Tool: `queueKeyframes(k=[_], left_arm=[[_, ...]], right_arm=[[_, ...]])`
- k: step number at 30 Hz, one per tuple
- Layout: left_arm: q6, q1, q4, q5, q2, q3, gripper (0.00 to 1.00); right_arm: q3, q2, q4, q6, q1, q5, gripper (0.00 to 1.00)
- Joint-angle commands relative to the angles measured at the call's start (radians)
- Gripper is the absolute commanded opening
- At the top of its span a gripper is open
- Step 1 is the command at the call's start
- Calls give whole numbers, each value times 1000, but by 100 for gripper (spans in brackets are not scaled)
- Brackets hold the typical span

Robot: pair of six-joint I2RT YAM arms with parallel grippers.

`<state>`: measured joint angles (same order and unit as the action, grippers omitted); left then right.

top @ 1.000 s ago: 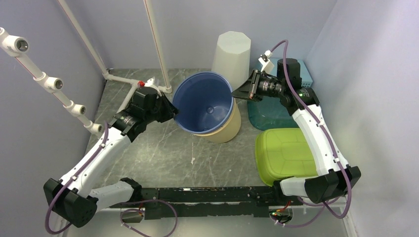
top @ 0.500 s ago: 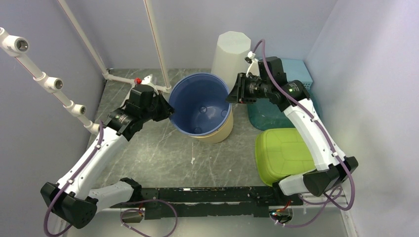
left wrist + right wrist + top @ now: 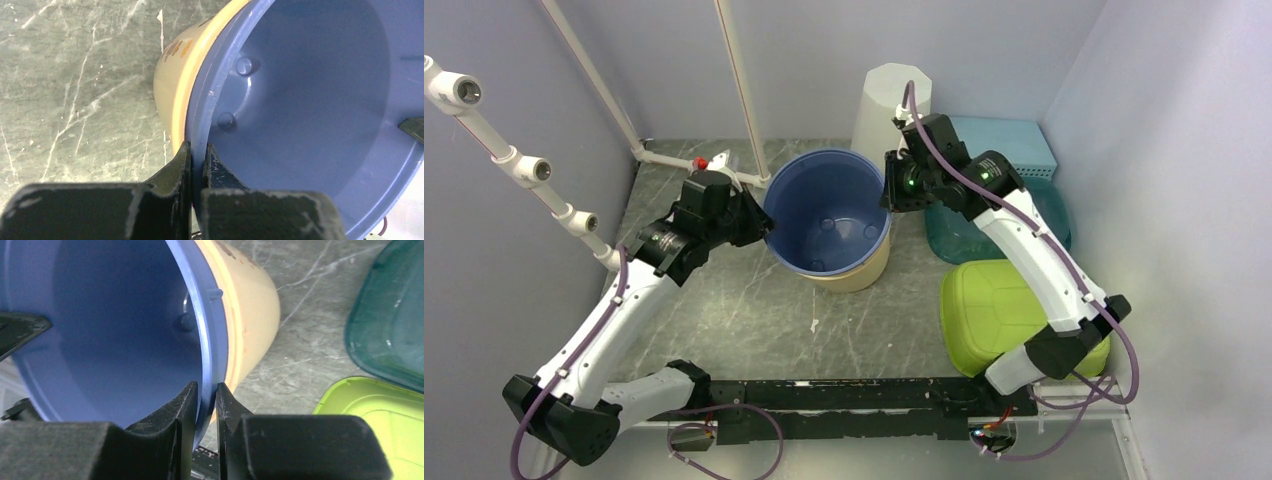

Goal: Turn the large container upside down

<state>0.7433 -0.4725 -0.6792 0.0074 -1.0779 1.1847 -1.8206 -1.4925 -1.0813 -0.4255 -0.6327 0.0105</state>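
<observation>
Standing upright on the table (image 3: 724, 300), centre-far, the large container (image 3: 829, 225) gapes upward, held only at its thin rim. Likely trouble: the rim slipping from the pinches as it swings over, or the pail clipping the white bin (image 3: 892, 100) just behind. Blue inside, pale yellow outside, empty; one pail or two nested, cannot tell. Lime tub (image 3: 994, 310), near right, lies overturned. Teal tub (image 3: 959, 240) shows nothing inside. Left gripper (image 3: 197, 160): jaws narrow, clamping the left rim. Right gripper (image 3: 205, 395): jaws narrow, pinching the right rim.
</observation>
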Motion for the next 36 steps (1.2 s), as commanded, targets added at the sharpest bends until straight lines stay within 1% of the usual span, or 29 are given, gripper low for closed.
queueKeyframes(k=[1,5,8,9,11,13,16,17,18,19,20,22,23,25,28,31,34,36], left_arm=[[-9,-21,108,260,34,104,3],[0,-21,118,299,34,116,3],[6,-21,123,309,40,115,3],[7,-21,120,304,40,113,3],[7,-21,112,290,46,108,3],[3,-21,98,268,55,107,3],[-8,-21,73,235,64,111,4],[-14,-22,66,229,67,112,13],[-20,-22,63,222,71,114,30],[-25,-21,60,212,76,114,45],[-28,-21,55,194,83,113,55],[-27,-21,37,137,113,102,66],[-13,-21,31,101,131,88,69],[45,-21,52,32,183,23,72],[120,-21,118,-6,291,-107,75],[153,-21,127,-76,388,-183,79],[149,-21,138,-48,428,-231,78],[153,-21,155,2,423,-259,78]], right_arm=[[-56,-65,-32,32,-49,150,22],[-114,-109,-65,39,-87,216,23],[-144,-131,-76,42,-98,232,23],[-148,-133,-75,42,-100,236,20],[-150,-132,-70,38,-103,244,8],[-145,-125,-60,37,-103,243,0],[-129,-114,-45,38,-102,235,0],[-120,-109,-39,35,-101,232,0],[-111,-102,-29,33,-100,226,0],[-100,-93,-16,30,-97,219,0],[-88,-84,-5,22,-88,206,0],[-61,-61,31,7,-51,146,0],[-29,-46,56,-2,-31,117,0],[48,-15,120,-24,22,24,0],[133,21,184,-57,104,-138,0],[192,59,231,-82,168,-233,0],[217,83,262,-102,213,-304,0],[223,92,282,-115,232,-348,0]])
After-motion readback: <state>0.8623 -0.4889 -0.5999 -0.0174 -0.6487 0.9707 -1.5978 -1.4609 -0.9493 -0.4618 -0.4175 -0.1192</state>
